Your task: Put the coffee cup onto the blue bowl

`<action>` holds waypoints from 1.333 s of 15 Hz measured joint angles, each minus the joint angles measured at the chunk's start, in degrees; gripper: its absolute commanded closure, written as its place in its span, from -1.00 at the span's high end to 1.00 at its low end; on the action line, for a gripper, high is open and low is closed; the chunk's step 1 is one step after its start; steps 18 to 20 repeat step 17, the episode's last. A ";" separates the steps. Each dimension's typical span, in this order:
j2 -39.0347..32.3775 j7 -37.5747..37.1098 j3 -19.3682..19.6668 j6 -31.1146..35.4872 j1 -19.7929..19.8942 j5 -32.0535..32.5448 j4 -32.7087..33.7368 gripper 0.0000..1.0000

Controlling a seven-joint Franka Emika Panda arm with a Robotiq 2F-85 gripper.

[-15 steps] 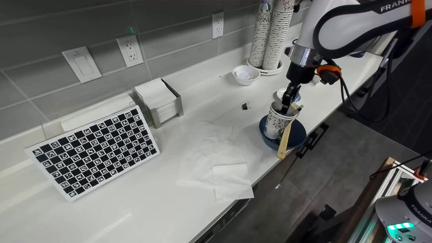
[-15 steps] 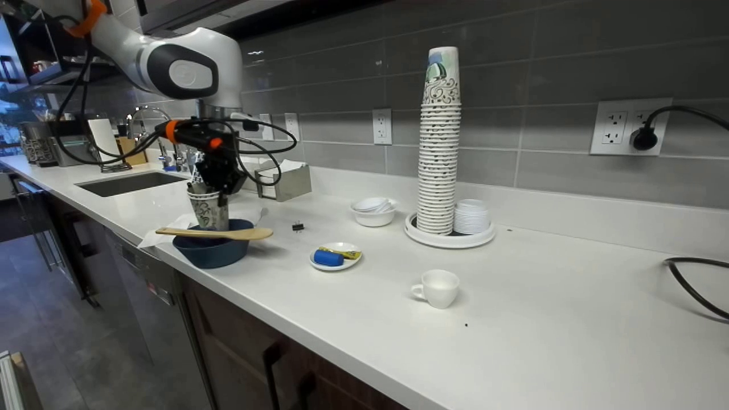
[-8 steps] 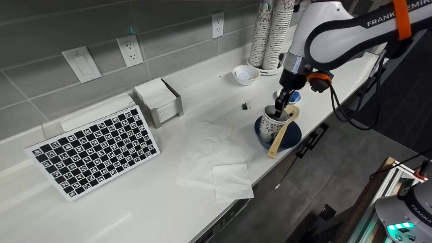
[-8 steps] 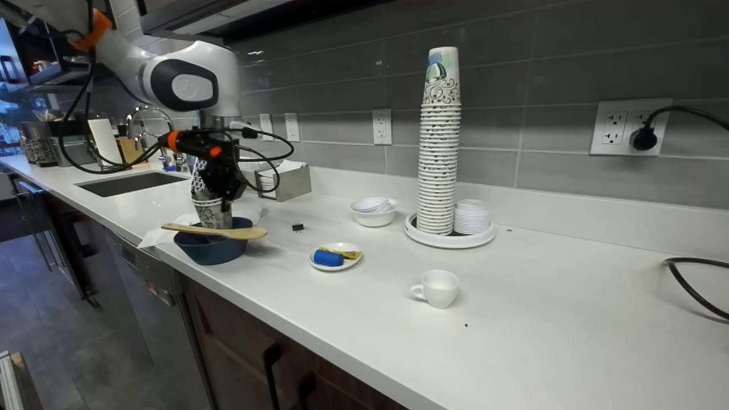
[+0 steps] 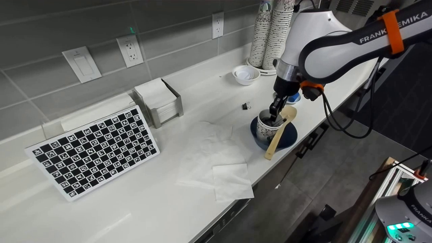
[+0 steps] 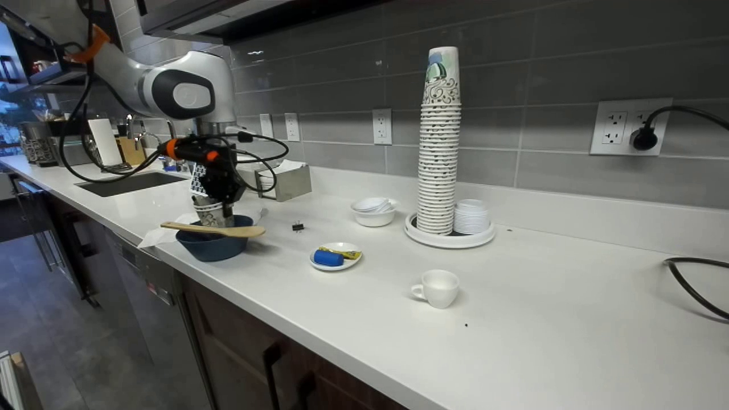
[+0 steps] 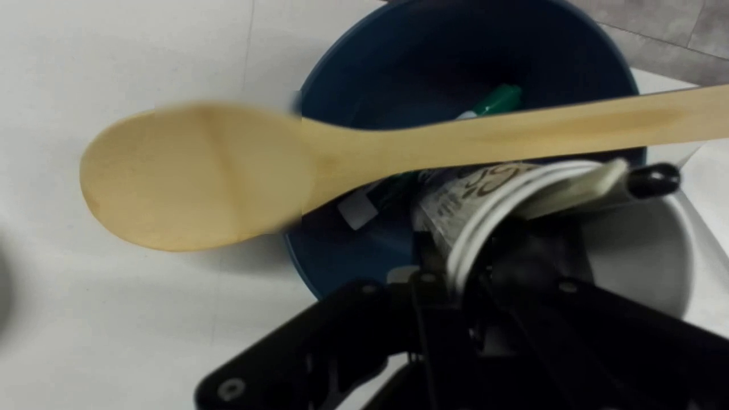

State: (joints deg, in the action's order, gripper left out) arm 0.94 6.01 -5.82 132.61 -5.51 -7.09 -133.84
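The coffee cup (image 5: 265,131) is a white paper cup with dark swirls, tilted inside the blue bowl (image 5: 289,136); both also show in an exterior view, the cup (image 6: 209,216) above the bowl (image 6: 212,249). My gripper (image 5: 273,118) is at the cup's rim. In the wrist view, the gripper (image 7: 472,273) has one finger outside the cup wall and one inside, the rim between them. The cup holds a black-tipped pen (image 7: 654,180) and a pale stick. A wooden spoon (image 7: 188,176) lies across the bowl. A green marker (image 7: 498,101) lies inside it. The cup's base is hidden.
A plain white mug (image 6: 438,289) stands near a saucer (image 6: 354,263) with a blue roll. Paper cup stacks (image 5: 261,47) and a white bowl (image 5: 245,77) stand by the wall. Napkins (image 5: 233,182), a binder clip (image 5: 245,106) and the counter's front edge are close to the bowl.
The gripper and cup have moved down and along the counter, leftward in an exterior view. The blue bowl and spoon have shifted the same way. The cup sits lower in the bowl.
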 measured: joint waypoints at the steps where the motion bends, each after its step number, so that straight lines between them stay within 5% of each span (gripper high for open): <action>1: -0.18 -0.82 -0.22 0.04 -0.10 0.57 0.08 -0.02; 8: -0.24 -3.62 -0.35 0.06 -0.31 0.73 3.03 0.96; 20: 2.31 -5.39 1.80 0.12 1.06 -0.14 7.13 1.00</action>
